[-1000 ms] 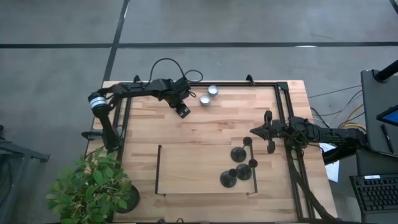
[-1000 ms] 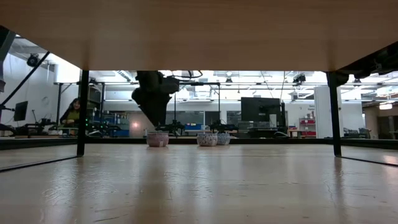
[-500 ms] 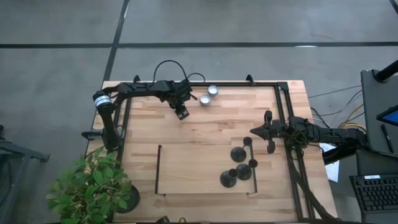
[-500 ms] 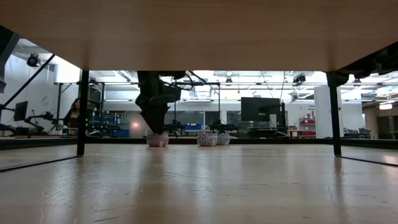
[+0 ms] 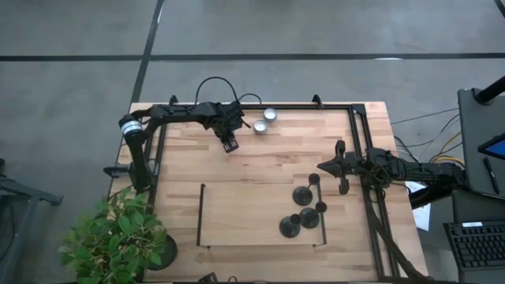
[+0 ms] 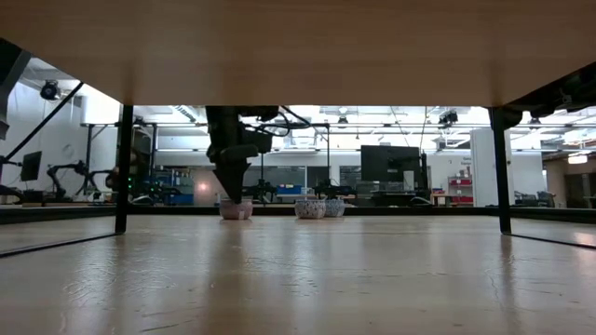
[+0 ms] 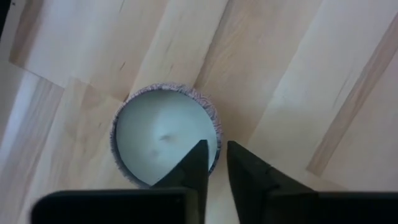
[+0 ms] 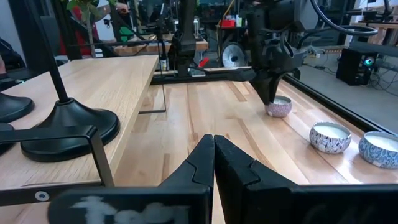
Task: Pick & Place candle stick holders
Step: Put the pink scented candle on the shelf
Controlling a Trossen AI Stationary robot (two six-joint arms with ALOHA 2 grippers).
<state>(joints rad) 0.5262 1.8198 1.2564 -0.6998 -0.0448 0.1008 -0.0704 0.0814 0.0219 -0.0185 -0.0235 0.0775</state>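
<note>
Three black candle stick holders (image 5: 302, 195), (image 5: 309, 218), (image 5: 289, 227) stand on their round bases at the table's near right; one also shows in the right wrist view (image 8: 68, 121). My left gripper (image 5: 230, 144) points down at the far left, shut on a white tealight candle (image 7: 163, 140) that stands on the table (image 6: 236, 209). My right gripper (image 5: 319, 166) is shut and empty at the right, above the table, a little beyond the holders. My left gripper holds the tealight by its rim (image 7: 214, 138), on the side next to the fingers. One finger (image 7: 198, 163) is inside the cup over the wax and the other (image 7: 244, 169) is outside. The fingers come from above, pointing down. The cup's bottom is on the table.
Two more tealights (image 5: 259, 126), (image 5: 271, 115) stand just right of my left gripper near the far edge. A thin black rod frame (image 5: 201, 213) marks a rectangle at the near middle. A potted plant (image 5: 118, 237) stands off the near left corner.
My left gripper has turned from a slant to pointing straight down and has come down onto the tealight, shifting slightly toward the table's left. The tealight has stayed where it was.
</note>
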